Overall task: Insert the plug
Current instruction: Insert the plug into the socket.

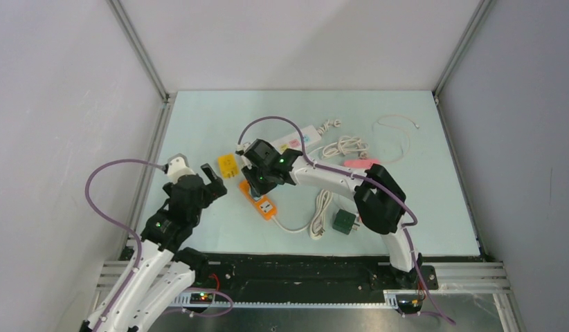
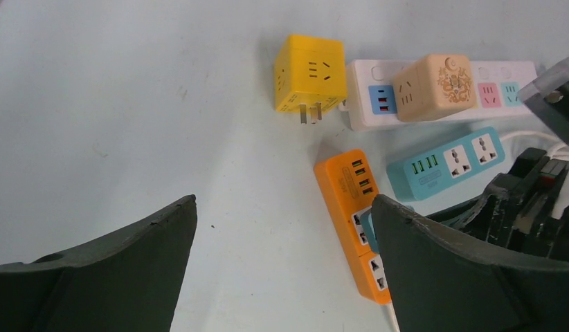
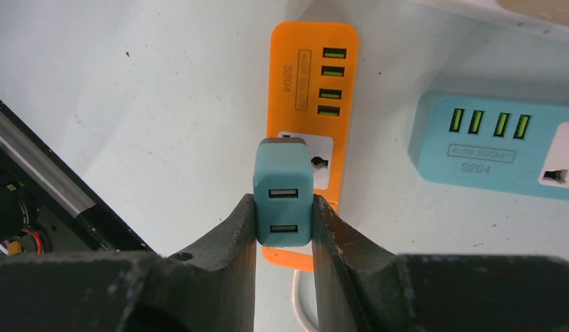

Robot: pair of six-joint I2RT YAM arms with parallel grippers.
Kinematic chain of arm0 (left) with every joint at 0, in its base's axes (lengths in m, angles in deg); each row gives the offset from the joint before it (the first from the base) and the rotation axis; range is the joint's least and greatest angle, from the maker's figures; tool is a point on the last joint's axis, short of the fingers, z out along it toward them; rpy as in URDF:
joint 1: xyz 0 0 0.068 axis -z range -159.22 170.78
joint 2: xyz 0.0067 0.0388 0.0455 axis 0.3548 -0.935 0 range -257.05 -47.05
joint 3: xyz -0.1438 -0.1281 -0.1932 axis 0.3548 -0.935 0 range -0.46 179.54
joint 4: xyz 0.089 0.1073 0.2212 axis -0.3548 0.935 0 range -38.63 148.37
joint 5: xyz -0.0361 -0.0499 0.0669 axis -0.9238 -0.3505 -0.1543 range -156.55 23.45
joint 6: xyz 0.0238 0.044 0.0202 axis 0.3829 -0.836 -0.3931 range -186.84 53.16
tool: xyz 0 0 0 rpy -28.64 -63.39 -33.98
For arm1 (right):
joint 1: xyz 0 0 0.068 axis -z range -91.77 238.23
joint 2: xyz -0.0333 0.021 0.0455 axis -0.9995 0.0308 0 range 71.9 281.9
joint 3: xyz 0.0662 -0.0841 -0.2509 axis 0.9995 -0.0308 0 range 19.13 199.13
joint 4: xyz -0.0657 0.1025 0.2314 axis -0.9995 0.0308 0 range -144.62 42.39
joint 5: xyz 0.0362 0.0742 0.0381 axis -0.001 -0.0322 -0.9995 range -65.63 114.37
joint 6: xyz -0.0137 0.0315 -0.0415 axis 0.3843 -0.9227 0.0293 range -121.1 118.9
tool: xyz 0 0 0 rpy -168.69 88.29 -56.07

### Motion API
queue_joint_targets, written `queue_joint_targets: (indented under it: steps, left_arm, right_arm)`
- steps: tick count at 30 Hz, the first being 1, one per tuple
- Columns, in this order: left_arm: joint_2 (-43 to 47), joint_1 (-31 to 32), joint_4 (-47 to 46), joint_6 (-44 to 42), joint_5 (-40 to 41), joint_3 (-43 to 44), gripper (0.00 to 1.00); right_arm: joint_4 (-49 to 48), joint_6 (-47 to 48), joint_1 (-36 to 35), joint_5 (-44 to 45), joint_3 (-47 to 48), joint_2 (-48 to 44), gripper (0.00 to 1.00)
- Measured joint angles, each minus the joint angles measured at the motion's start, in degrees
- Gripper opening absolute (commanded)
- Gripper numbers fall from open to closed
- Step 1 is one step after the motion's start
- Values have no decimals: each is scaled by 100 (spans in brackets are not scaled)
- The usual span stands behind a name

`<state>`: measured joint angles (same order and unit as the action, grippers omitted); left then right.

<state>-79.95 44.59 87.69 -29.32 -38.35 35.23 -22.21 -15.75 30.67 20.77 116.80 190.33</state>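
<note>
My right gripper is shut on a teal USB charger plug, its two USB ports facing the camera. The plug stands against the first white socket of the orange power strip, and its prongs are hidden. From above, the right gripper hangs over the orange strip at mid-table. The left wrist view shows the plug against the orange strip, partly behind a finger. My left gripper is open with nothing in it, left of the strip; from above, the left gripper is beside a yellow cube.
A yellow cube adapter lies behind the strip. Beyond are a white power strip carrying a beige cube and a light blue strip. A green adapter, coiled white cords and loose cables lie to the right.
</note>
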Motion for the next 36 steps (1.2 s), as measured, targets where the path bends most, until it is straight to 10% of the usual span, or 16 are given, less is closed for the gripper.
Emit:
queue_joint_targets:
  steps: [36]
  left_arm:
    - [33, -17, 374, 308, 610, 0, 100]
  right_arm:
    - [688, 66, -308, 745, 721, 479, 0]
